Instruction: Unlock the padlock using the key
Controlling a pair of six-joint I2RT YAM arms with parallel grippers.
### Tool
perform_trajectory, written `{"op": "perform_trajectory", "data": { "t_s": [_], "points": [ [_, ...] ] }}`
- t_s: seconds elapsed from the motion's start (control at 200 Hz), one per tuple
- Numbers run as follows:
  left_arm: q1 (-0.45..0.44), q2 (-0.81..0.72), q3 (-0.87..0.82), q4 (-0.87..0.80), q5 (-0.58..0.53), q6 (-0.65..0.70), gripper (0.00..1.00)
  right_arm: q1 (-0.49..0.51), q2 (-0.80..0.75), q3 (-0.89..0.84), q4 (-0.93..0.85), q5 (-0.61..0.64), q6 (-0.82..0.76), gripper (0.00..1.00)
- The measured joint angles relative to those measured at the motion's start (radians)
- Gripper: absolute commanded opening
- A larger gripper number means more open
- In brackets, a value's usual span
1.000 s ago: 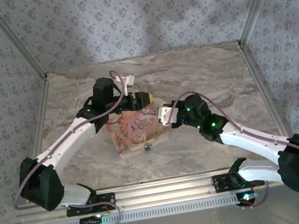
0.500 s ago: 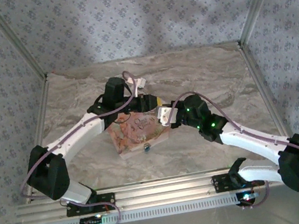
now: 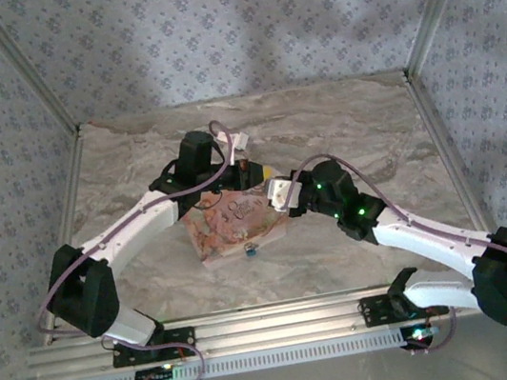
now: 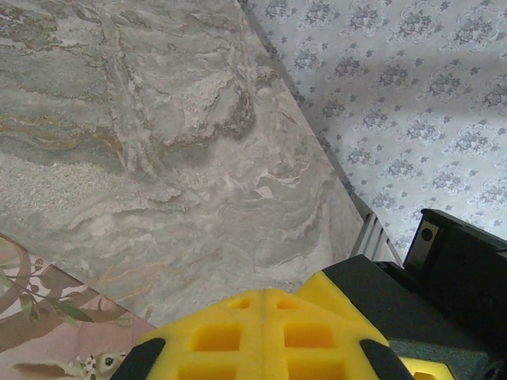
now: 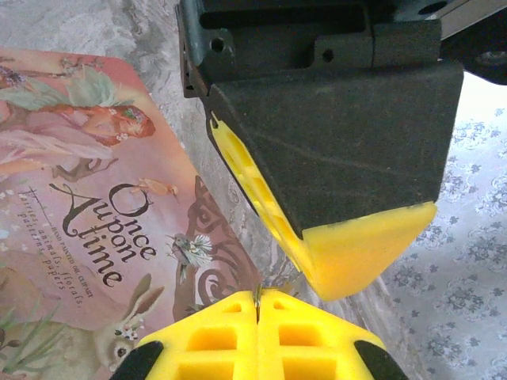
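- I see the left gripper (image 4: 265,294) and the right gripper (image 5: 258,294) both closed (holding anything? I cannot tell).
- The 2 tips sit nearly touching; any twist could knock them together.

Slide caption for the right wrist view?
Shut right pincer facing the shut left pincer, beside a pink "Once Upon a Time" book on the marble table.

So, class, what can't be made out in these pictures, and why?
Padlock and key: top view, too small where left gripper and right gripper meet, their bodies covering it.
Blue object at the book's near edge: top view, too small to name.
Book cover: right wrist view, cut off by left edge.
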Motion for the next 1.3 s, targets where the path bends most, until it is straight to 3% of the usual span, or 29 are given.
{"op": "perform_trajectory", "data": {
  "t_s": [0.18, 0.355, 0.465, 0.65, 0.849, 1.059, 1.299],
  "points": [
    [0.001, -0.006, 0.000, -0.002, -0.010, 0.036, 0.00, -0.060, -0.063, -0.004, -0.030, -0.073, 0.079, 0.38],
    [0.019, -0.056, -0.019, 0.028, -0.018, 0.075, 0.00, -0.206, -0.153, -0.041, 0.001, -0.266, 0.258, 0.52],
    [0.025, -0.077, -0.026, 0.058, -0.018, 0.090, 0.00, -0.255, -0.155, -0.057, 0.017, -0.357, 0.354, 0.54],
    [0.026, -0.102, -0.063, 0.135, 0.026, 0.109, 0.00, -0.345, -0.055, -0.062, 0.245, -0.622, 0.762, 0.57],
    [0.026, -0.129, -0.084, 0.209, 0.069, 0.110, 0.00, -0.344, 0.041, -0.059, 0.463, -0.727, 1.059, 0.56],
    [0.026, -0.137, -0.093, 0.241, 0.087, 0.112, 0.00, -0.323, 0.111, -0.039, 0.555, -0.758, 1.193, 0.52],
    [0.026, -0.137, -0.095, 0.241, 0.095, 0.112, 0.00, -0.288, 0.148, -0.011, 0.568, -0.768, 1.231, 0.39]
  ]
}}
